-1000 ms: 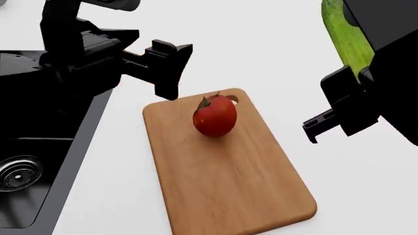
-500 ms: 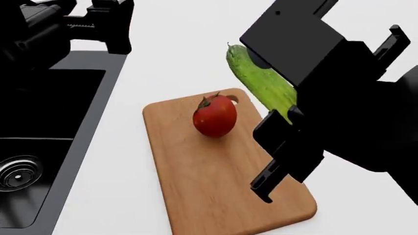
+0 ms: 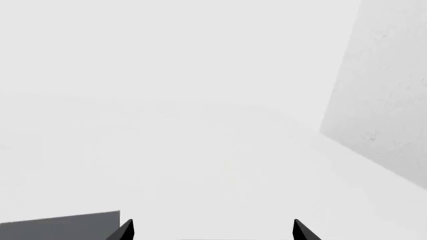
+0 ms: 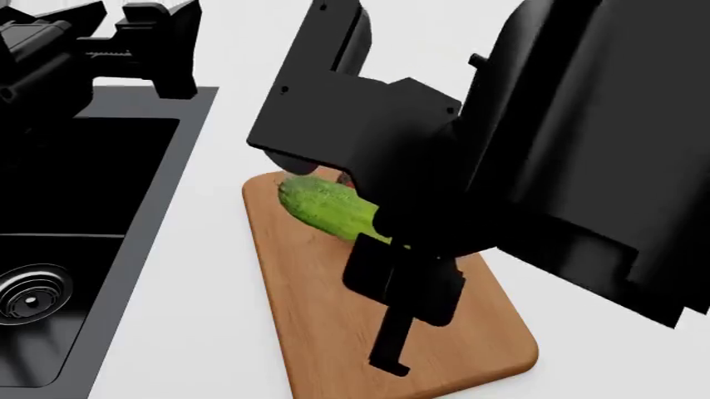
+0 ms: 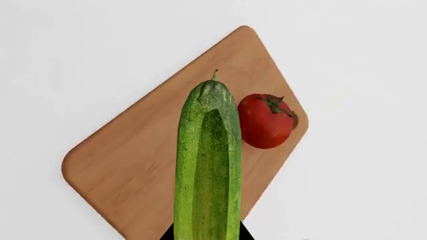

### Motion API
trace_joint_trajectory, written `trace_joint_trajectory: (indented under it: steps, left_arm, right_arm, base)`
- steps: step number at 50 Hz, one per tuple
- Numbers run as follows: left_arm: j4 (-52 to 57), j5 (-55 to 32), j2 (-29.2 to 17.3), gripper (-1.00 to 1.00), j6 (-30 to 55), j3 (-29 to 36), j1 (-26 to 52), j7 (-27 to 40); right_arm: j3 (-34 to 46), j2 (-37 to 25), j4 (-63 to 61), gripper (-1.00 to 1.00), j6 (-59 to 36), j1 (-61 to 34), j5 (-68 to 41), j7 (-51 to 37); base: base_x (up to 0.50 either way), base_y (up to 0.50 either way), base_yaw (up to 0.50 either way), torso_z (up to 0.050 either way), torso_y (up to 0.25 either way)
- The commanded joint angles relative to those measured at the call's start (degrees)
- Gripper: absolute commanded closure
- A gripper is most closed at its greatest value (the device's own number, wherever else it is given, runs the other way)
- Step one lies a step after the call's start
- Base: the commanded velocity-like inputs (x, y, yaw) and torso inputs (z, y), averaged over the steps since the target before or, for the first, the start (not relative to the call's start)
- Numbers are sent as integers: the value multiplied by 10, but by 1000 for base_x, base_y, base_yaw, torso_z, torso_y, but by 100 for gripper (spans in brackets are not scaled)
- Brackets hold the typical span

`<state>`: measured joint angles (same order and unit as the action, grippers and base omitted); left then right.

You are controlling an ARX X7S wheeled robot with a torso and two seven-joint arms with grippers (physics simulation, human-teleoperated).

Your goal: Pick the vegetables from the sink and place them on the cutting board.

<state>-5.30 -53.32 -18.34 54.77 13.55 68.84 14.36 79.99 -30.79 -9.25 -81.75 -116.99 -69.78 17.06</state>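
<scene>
My right gripper (image 5: 207,235) is shut on the bumpy yellow-green cucumber (image 5: 207,165) and holds it above the wooden cutting board (image 5: 133,150). In the head view the cucumber (image 4: 327,208) sticks out from under my right arm over the board (image 4: 322,324). The red tomato (image 5: 265,121) lies on the board beside the cucumber; in the head view my arm hides it. My left gripper (image 4: 166,46) is open and empty above the far edge of the black sink (image 4: 66,249); its fingertips (image 3: 125,230) show over white counter.
White counter (image 4: 222,332) surrounds the board. The sink basin holds a round steel drain (image 4: 32,293). A white wall (image 3: 387,90) stands beyond the left gripper. My right arm (image 4: 554,141) fills the head view's right half.
My right arm has swung left and down with the cucumber, from beside the board to over it, covering the tomato in the head view. The left gripper has barely moved.
</scene>
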Motion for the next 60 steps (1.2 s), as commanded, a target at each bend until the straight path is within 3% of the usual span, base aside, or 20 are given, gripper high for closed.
trace_joint_trajectory:
  steps: [1, 22, 60]
  left_arm:
    - [3, -4, -9, -100, -14, -6, -19, -9]
    - [10, -13, -19, -100, -17, -14, -28, -7]
    - [15, -20, -27, -100, -19, -12, -33, -4]
  right_arm:
    - [79, 39, 15, 100, 19, -28, 59, 111]
    - [135, 72, 71, 100, 62, 5, 95, 172]
    - [135, 70, 75, 100, 77, 81, 79, 130]
  base:
    - [0, 0, 0, 0, 0]
    - [0, 0, 0, 0, 0]
    - [0, 0, 0, 0, 0]
